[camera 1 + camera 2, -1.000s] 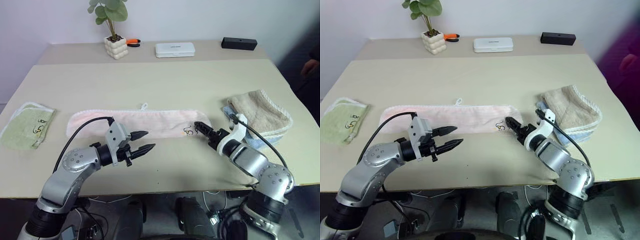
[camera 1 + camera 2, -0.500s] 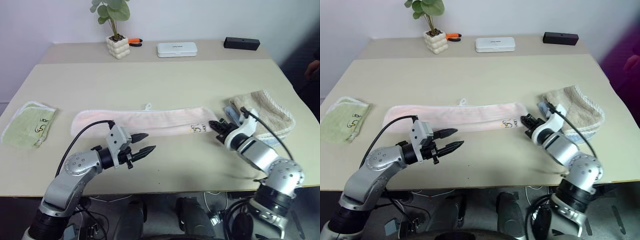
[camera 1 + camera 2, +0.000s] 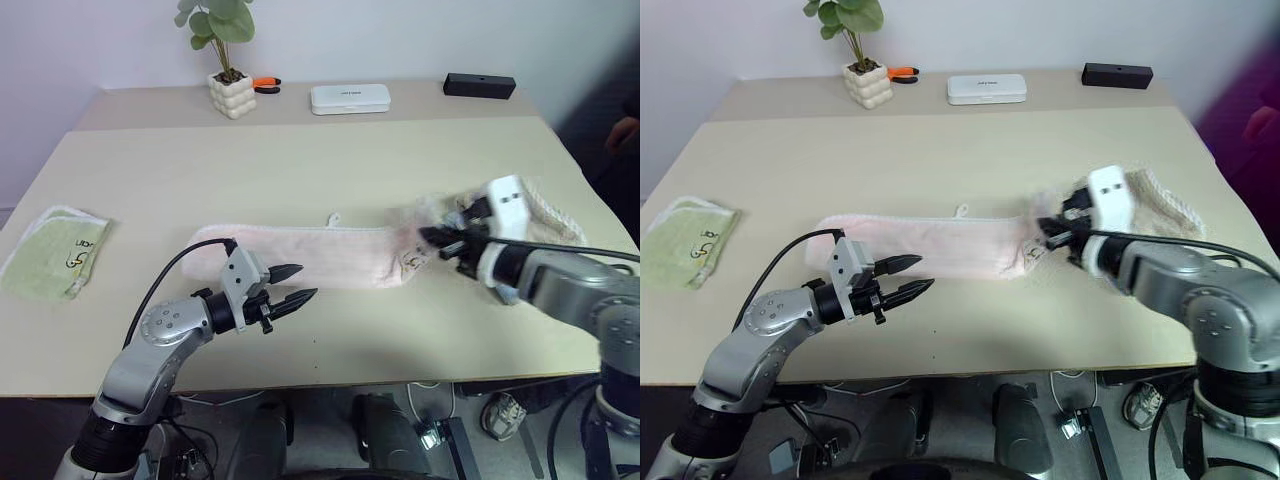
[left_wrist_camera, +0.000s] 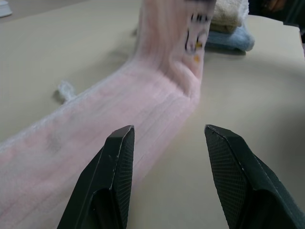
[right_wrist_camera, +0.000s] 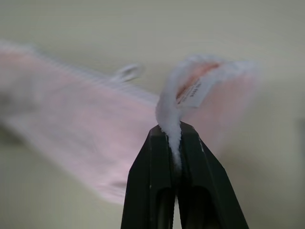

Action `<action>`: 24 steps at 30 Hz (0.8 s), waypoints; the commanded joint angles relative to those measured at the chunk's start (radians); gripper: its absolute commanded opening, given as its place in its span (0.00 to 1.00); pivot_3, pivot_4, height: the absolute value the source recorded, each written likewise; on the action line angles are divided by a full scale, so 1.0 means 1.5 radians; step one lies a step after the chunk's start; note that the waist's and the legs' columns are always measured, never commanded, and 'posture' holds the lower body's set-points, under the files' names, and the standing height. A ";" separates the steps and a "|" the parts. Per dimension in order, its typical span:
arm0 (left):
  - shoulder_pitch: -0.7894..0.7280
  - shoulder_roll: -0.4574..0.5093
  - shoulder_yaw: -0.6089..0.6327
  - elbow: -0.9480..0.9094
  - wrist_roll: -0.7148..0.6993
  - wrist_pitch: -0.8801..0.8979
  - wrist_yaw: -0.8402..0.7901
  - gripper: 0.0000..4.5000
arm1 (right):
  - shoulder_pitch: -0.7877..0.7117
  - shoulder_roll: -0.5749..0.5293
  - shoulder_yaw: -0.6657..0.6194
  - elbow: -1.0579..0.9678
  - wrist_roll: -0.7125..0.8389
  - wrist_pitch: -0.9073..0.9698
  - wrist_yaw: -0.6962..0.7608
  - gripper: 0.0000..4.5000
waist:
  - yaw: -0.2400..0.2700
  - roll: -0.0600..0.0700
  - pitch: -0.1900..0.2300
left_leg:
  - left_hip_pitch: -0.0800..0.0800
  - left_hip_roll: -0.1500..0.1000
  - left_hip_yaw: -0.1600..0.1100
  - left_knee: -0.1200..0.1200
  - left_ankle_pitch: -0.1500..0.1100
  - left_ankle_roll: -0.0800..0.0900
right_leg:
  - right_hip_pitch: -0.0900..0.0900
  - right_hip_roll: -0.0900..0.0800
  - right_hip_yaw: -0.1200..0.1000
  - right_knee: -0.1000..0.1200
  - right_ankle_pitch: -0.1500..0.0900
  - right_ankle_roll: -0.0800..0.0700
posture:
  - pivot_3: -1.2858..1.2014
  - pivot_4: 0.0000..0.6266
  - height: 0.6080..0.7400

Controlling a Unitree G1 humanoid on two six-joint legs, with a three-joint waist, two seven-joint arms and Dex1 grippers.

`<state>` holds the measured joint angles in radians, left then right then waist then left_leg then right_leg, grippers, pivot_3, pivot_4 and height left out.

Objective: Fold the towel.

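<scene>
The towel [image 3: 300,255] is a long pale pink strip lying across the middle of the table, with its small loop [image 3: 333,217] on the far edge. My right gripper [image 3: 437,241] is shut on the towel's right end, where the dark logo [image 3: 410,262] is, and holds that end raised off the table. In the right wrist view the white terry edge [image 5: 169,109] is pinched between the right gripper [image 5: 174,130]. My left gripper [image 3: 298,284] stands open, just in front of the towel's near edge, with nothing between its fingers [image 4: 119,148].
A light green towel [image 3: 55,250] lies at the table's left edge. A beige towel [image 3: 555,215] over a pale blue one sits right behind my right hand. A potted plant [image 3: 232,92], white case [image 3: 350,98] and black box [image 3: 479,85] line the back.
My right gripper has shut on the towel's right end, rolled over and lifted it. The whole towel has slid to the right. The left gripper has kept still.
</scene>
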<state>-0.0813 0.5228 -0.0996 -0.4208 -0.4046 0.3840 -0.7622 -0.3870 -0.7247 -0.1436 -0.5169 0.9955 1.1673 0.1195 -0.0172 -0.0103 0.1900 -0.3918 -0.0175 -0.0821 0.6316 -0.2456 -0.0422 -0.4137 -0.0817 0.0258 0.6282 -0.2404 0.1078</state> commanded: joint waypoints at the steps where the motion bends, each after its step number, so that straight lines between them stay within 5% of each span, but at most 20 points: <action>1: 0.004 -0.006 0.005 -0.023 -0.007 -0.003 0.005 0.52 | -0.055 0.039 0.136 -0.001 -0.095 -0.060 0.046 0.02 | 0.000 0.000 0.000 | 0.000 0.000 0.000 0.000 0.000 0.000 | 0.000 0.000 0.000 0.000 0.000 0.000 | 0.52 0.24 0.99; 6: 0.013 -0.019 -0.006 -0.044 -0.004 0.006 0.022 0.52 | -0.092 0.105 0.269 0.066 -0.219 -0.128 0.093 0.02 | 0.003 0.000 0.000 | 0.000 0.000 0.000 0.000 0.000 0.000 | 0.000 0.000 0.000 0.000 0.000 0.000 | 0.52 0.24 0.99; 12: 0.018 -0.025 -0.004 -0.053 -0.003 0.016 0.038 0.52 | -0.100 0.170 0.299 0.130 -0.289 -0.155 0.118 0.02 | 0.002 0.000 0.000 | 0.000 0.000 -0.001 0.000 0.000 0.000 | 0.000 0.000 0.000 0.000 0.001 0.001 | 0.52 0.24 0.99; 15: 0.020 -0.023 -0.001 -0.052 -0.004 0.017 0.041 0.52 | -0.090 0.173 0.279 0.119 -0.292 -0.155 0.141 0.21 | 0.002 0.000 0.000 | 0.000 -0.001 -0.001 0.000 0.000 0.000 | 0.000 0.000 0.000 0.000 0.001 0.002 | 0.52 0.24 0.99; 21: 0.025 -0.016 0.019 -0.045 -0.008 0.018 0.043 0.52 | -0.057 0.137 0.218 0.029 -0.264 -0.178 0.224 0.85 | 0.002 0.000 0.000 | 0.000 0.000 -0.001 0.000 0.000 0.000 | 0.000 0.000 0.000 0.000 0.001 0.002 | 0.52 0.24 0.99; 24: 0.028 -0.012 0.057 -0.031 -0.017 0.020 0.055 0.52 | -0.053 0.122 0.137 0.038 -0.239 -0.198 0.252 0.81 | 0.002 -0.001 0.000 | 0.000 -0.001 -0.001 0.000 0.000 0.000 | 0.000 0.000 0.000 0.000 0.001 0.002 | 0.52 0.24 0.99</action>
<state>-0.0413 0.4934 -0.0670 -0.4536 -0.4082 0.4142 -0.6909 -0.4523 -0.5395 0.1543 -0.4435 0.6081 0.9059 0.4798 -0.0135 -0.0112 0.1904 -0.3920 -0.0182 -0.0834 0.6314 -0.2456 -0.0423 -0.4138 -0.0821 0.0252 0.6276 -0.2394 0.1097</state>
